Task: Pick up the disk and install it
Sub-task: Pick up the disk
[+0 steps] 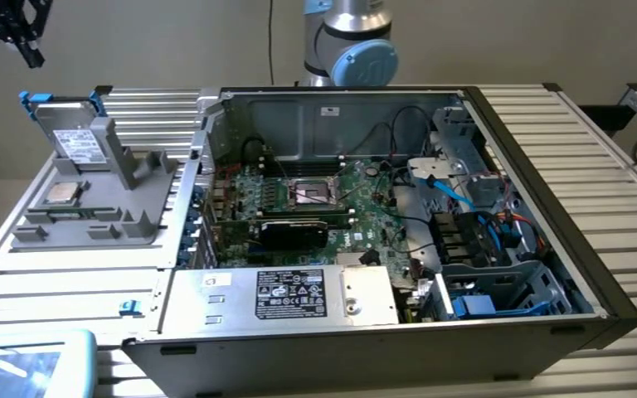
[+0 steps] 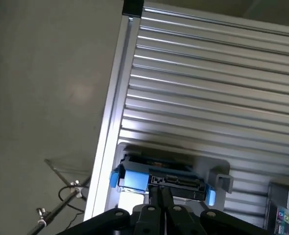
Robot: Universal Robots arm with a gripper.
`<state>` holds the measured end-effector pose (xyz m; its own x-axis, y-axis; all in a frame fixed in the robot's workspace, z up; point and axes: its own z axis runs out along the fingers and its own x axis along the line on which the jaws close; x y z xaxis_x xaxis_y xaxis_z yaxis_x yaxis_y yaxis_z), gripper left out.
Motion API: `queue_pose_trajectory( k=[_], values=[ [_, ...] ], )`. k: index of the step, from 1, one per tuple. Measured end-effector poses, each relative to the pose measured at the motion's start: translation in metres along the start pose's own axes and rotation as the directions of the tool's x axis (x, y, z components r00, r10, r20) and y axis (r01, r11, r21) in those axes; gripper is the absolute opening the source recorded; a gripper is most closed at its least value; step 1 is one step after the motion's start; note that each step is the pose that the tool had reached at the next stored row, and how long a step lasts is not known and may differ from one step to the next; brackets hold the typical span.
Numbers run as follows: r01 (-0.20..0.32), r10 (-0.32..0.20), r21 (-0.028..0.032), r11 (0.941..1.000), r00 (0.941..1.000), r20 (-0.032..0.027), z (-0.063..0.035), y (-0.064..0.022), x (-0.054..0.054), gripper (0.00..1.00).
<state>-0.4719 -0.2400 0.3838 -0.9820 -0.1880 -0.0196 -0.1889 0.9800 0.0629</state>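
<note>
My pincer (fingers together, empty) hangs at the exterior view's upper left, the upright disk below it.

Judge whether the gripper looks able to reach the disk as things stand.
Probably yes: the shut gripper hangs above the disk, which stands upright in the grey holder with nothing over it.

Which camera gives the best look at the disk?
The exterior view: the disk stands upright in a grey holder beside the computer case, white label and blue bracket in plain sight. The wrist view looks at it end-on: connector edge and blue bracket, beyond the shut gripper.
</note>
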Motion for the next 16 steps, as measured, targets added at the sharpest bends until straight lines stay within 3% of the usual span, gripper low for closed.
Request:
queue_pose_trajectory(
  k=[4, 8, 12, 16],
  values=[
    [0.073, -0.073, -0.0024, 0.9973, 0.9973, -0.0043, 0.0001, 0.0, 0.0, 0.11],
    [0.145, -0.145, -0.0045, 0.9895, 0.9895, -0.0087, 0.0002, 0.0, 0.0, 0.11],
    [0.217, -0.217, -0.0068, 0.9762, 0.9761, -0.013, 0.0003, 0.0, 0.0, 0.11],
    [0.286, -0.286, -0.0093, 0.9581, 0.958, -0.017, 0.0005, 0.0, 0.0, 0.11]
  ],
)
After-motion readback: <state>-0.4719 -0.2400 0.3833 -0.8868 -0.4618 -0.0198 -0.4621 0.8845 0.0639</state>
